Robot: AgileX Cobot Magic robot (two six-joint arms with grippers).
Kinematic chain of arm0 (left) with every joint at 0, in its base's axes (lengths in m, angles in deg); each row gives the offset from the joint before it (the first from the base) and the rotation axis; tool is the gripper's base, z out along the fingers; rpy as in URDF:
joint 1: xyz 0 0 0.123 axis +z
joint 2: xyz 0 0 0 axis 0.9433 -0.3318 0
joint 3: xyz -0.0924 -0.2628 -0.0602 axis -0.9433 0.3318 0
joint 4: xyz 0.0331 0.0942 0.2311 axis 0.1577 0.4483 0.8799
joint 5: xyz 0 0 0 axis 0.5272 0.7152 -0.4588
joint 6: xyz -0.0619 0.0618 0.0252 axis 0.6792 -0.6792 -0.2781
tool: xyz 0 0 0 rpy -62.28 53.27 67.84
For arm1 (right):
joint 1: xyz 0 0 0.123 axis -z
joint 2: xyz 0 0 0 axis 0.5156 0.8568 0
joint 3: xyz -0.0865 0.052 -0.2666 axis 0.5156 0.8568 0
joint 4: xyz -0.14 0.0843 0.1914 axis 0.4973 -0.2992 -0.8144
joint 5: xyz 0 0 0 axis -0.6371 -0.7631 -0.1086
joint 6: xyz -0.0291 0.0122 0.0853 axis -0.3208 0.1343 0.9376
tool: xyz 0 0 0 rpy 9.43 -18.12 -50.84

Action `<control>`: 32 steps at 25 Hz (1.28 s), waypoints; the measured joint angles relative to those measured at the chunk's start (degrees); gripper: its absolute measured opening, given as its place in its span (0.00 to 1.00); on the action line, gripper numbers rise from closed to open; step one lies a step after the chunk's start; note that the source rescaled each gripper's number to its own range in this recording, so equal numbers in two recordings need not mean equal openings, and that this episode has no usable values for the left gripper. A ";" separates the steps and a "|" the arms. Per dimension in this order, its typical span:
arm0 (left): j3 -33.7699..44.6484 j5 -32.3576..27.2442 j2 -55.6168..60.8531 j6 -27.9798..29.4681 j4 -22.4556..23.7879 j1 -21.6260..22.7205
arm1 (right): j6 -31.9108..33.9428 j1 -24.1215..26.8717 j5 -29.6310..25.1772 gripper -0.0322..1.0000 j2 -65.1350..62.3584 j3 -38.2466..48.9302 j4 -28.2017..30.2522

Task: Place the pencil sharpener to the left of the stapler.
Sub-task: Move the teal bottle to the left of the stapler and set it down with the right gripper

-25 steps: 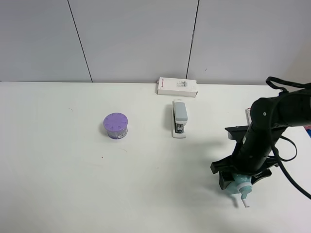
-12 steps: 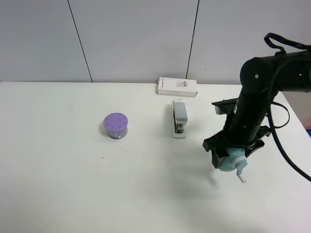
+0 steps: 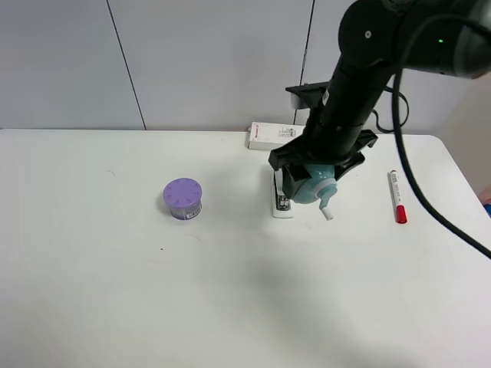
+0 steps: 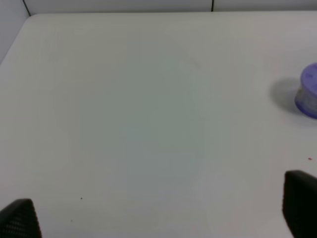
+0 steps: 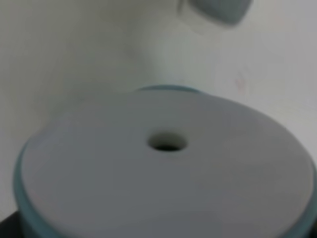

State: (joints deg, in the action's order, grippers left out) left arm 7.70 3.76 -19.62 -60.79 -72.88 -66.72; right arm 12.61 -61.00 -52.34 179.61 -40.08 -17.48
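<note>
The teal pencil sharpener (image 3: 305,188) hangs in the air with my right gripper (image 3: 311,176) shut on it, its small white crank handle (image 3: 326,211) pointing down. It hovers just above and slightly right of the stapler (image 3: 280,205), whose grey top is mostly hidden behind the gripper. The right wrist view is filled by the pencil sharpener's white face (image 5: 166,168) with a hole and teal rim; the stapler's grey end (image 5: 215,9) shows beyond it. My left gripper (image 4: 158,223) stands open over bare table.
A purple round cylinder (image 3: 182,198) stands left of the stapler and also shows as the purple cylinder (image 4: 309,94). A flat white box (image 3: 268,136) lies behind the stapler. A red marker (image 3: 397,197) lies to the right.
My right arm lifted the pencil sharpener from the front right of the table and carried it up and to the left, to above the stapler. The red marker came into view.
</note>
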 joint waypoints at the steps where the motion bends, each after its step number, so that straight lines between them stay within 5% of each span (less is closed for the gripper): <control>1: 0.00 0.00 0.00 0.00 0.00 0.00 | 0.00 -0.30 -0.81 0.04 1.79 -2.28 0.78; 17: 0.00 0.00 0.00 0.00 0.00 0.00 | 2.00 -3.70 -1.96 0.04 27.78 -34.85 0.35; 32: 0.00 0.00 0.00 0.00 0.00 0.00 | 8.33 -3.87 -1.96 0.04 36.68 -36.87 0.71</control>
State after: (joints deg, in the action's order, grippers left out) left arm 7.70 3.76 -19.62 -60.79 -72.88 -66.72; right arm 20.94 -64.87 -54.30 216.29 -76.95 -16.78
